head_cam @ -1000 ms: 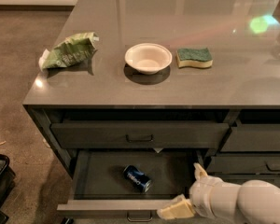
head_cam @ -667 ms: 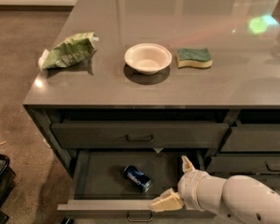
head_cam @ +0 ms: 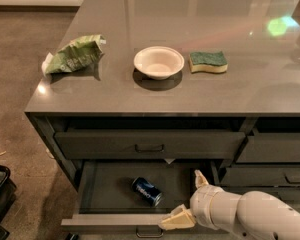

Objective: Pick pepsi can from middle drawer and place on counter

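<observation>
The pepsi can (head_cam: pixel 147 191) lies on its side, dark blue with silver ends, in the pulled-out middle drawer (head_cam: pixel 101 188). My gripper (head_cam: pixel 187 198) is open over the drawer's right part, just right of the can and apart from it. One cream fingertip (head_cam: pixel 200 177) points up toward the back of the drawer, the other (head_cam: pixel 173 219) hangs over the drawer's front edge. The white arm comes in from the lower right. The glossy grey counter (head_cam: pixel 200 91) spans the top of the cabinets.
On the counter sit a crumpled green chip bag (head_cam: pixel 74 55) at the left, a white bowl (head_cam: pixel 159 62) in the middle and a green-and-yellow sponge (head_cam: pixel 208 61) to its right. The top drawer (head_cam: pixel 149 144) is shut. Narrower drawers (head_cam: pixel 272 149) stand at the right. Dark bins (head_cam: pixel 0 194) stand on the floor at lower left.
My gripper has moved left along the open drawer toward the can. The can and the counter items have not moved.
</observation>
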Available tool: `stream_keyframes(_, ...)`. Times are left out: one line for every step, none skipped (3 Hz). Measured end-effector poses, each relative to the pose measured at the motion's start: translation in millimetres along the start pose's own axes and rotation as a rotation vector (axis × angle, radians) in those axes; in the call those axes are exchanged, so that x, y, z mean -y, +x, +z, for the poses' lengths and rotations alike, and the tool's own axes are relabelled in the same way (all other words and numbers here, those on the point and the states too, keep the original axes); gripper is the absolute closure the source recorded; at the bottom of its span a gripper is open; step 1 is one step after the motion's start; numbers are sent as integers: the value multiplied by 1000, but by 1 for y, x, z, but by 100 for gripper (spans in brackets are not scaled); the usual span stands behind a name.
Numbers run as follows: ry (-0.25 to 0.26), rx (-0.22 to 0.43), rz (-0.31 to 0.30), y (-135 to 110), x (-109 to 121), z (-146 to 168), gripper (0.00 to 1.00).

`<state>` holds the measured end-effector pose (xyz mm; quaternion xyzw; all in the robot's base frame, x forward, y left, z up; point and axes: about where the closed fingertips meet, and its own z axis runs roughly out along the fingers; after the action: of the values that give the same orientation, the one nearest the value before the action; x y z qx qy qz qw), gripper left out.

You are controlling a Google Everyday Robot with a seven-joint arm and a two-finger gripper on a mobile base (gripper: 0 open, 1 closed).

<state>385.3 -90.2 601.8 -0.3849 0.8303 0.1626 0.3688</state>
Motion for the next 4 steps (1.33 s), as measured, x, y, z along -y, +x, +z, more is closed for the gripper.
stream_keyframes(-4,41,-21,-1,-9,23,0)
stream_keyframes(-68,109,-59,-2,-28,74,0)
stream_keyframes(-114,142,-89,-5,-41,111,0)
stream_keyframes(-124,144,-84,-4,-44,114,0)
